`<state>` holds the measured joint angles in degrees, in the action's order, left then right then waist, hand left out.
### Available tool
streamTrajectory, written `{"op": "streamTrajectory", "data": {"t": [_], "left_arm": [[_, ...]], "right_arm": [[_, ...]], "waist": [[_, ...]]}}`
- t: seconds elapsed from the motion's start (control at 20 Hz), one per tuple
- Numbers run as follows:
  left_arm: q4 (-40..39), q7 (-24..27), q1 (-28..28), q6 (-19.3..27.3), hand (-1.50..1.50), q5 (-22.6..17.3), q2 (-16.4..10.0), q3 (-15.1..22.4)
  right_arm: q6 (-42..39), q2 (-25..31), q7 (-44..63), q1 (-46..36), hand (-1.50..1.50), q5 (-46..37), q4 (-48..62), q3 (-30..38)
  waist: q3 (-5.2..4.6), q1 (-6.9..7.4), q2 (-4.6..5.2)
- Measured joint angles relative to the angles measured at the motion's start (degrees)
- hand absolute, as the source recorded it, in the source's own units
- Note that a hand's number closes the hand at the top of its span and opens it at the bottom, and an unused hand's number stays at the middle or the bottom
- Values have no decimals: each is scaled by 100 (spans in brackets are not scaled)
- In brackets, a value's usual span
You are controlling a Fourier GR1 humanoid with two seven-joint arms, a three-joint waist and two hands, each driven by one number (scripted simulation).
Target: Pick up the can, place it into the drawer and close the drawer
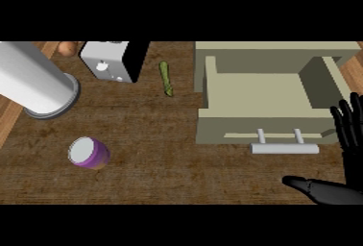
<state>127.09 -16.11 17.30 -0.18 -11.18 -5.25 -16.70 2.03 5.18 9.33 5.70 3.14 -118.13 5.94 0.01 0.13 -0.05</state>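
Observation:
A purple can (89, 153) with a white top stands on the dark wooden counter (170, 163) at the lower left. The beige drawer (212, 127) is pulled open at the right, its inside bare, with a pale bar handle (285, 148) on its front. My right hand (347, 139) shows at the right edge beside the drawer, open, fingers straight and pointing up, thumb (319, 188) stretched out to the left. It is far from the can. The left hand is out of sight.
A large white cylinder (35, 84) stands at the upper left. To the right of it are a white and black box-shaped appliance (110, 60) and a thin green stalk (166, 78). The drawer's cabinet (276, 53) stands at the back right.

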Motion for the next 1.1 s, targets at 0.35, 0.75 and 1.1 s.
{"op": "streamTrajectory", "data": {"t": [0.35,0.75,1.1], "left_arm": [[-487,38,-238,153,-150,540,253,446],[-1328,777,-61,403,-150,1021,467,917],[-2469,1735,-115,522,-150,1143,504,887]], "right_arm": [[-163,118,46,36,-150,208,-71,290],[-293,17,-104,266,-150,181,-206,340],[-352,5,45,318,-150,215,-434,425]], "waist": [[0,-16,2],[-1,-16,1],[-1,-19,2]]}}
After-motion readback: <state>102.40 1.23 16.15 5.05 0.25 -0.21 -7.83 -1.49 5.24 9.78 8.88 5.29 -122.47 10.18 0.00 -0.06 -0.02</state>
